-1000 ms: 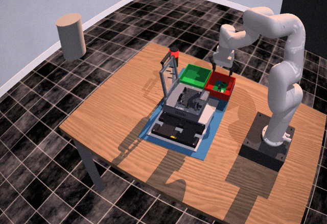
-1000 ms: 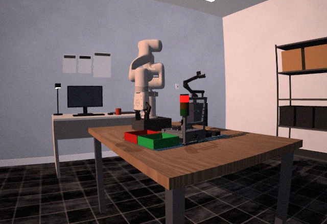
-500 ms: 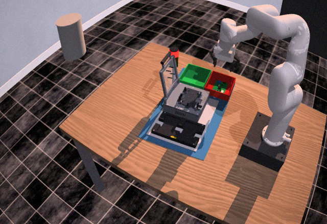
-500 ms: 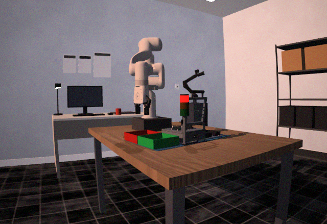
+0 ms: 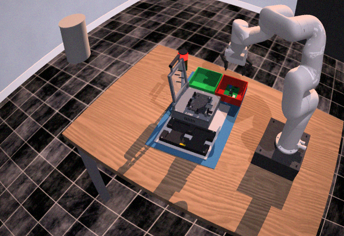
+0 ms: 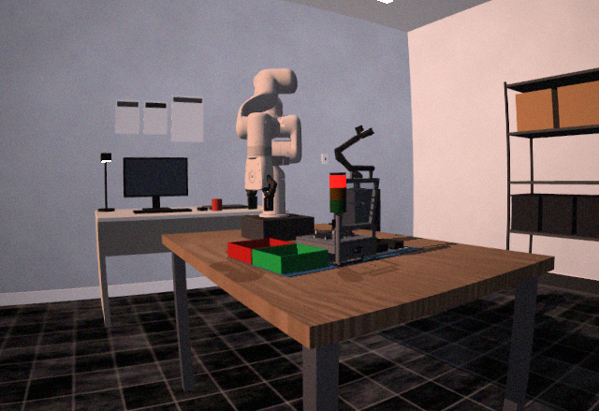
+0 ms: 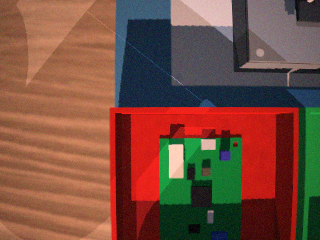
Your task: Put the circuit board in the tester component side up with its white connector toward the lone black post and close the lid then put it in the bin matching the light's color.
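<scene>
The green circuit board [image 5: 231,91] lies inside the red bin [image 5: 233,85], component side up; in the wrist view the board [image 7: 201,185] with its white connector [image 7: 176,161] fills the middle of the red bin. My gripper [image 5: 236,68] is open and empty, well above the red bin's far edge; it also shows in the exterior view [image 6: 259,197]. The grey tester [image 5: 195,107] stands with its lid [image 5: 177,80] raised and its nest empty. The signal light [image 6: 337,181] glows red.
The green bin [image 5: 206,79] sits empty, touching the red bin's left side. A black tray [image 5: 187,139] lies in front of the tester on the blue mat [image 5: 191,133]. The arm's base [image 5: 281,151] stands at the right of the table.
</scene>
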